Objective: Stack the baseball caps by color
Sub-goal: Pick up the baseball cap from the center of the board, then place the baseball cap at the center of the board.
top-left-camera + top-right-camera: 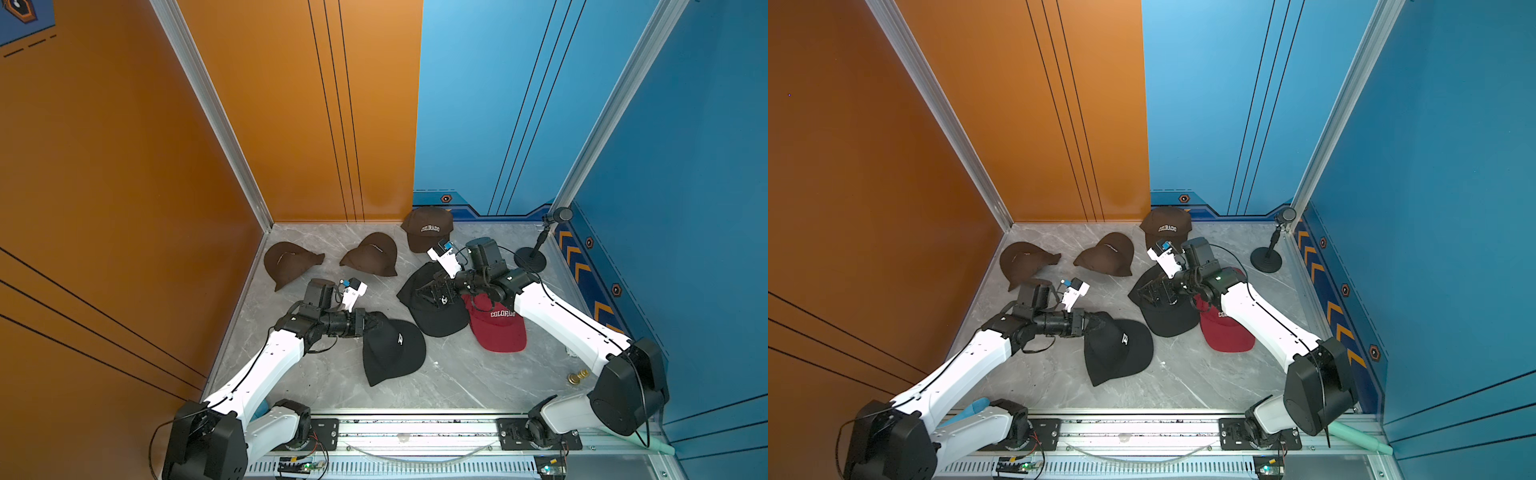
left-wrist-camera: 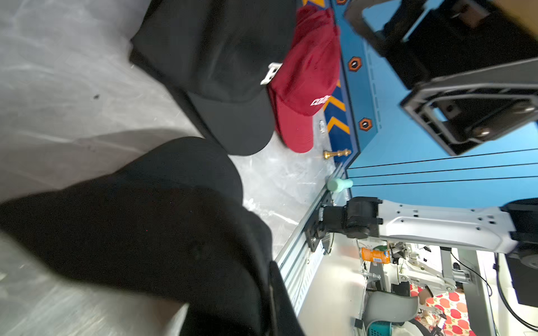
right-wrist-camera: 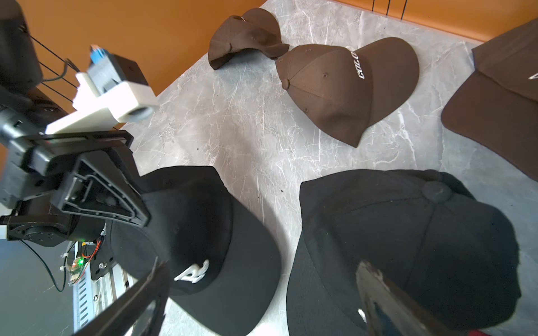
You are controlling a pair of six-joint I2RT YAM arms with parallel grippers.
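Note:
Three dark brown baseball caps lie along the back: (image 1: 291, 264), (image 1: 372, 253), and one lettered COLORADO (image 1: 428, 228). A black cap with a white letter (image 1: 395, 349) sits front centre. My left gripper (image 1: 372, 324) is shut on its rear edge, and black fabric covers the jaws in the left wrist view (image 2: 262, 291). A second black cap (image 1: 436, 316) lies beside a red COLORADO cap (image 1: 498, 328). My right gripper (image 1: 434, 293) hangs open just over that second black cap. In the right wrist view, both black caps show between its fingers (image 3: 139, 293).
A black round-based microphone stand (image 1: 530, 259) is at the back right corner. A small brass piece (image 1: 578, 376) lies by the right wall. Orange and blue walls close three sides. The aluminium rail (image 1: 415, 428) with both arm bases runs along the front.

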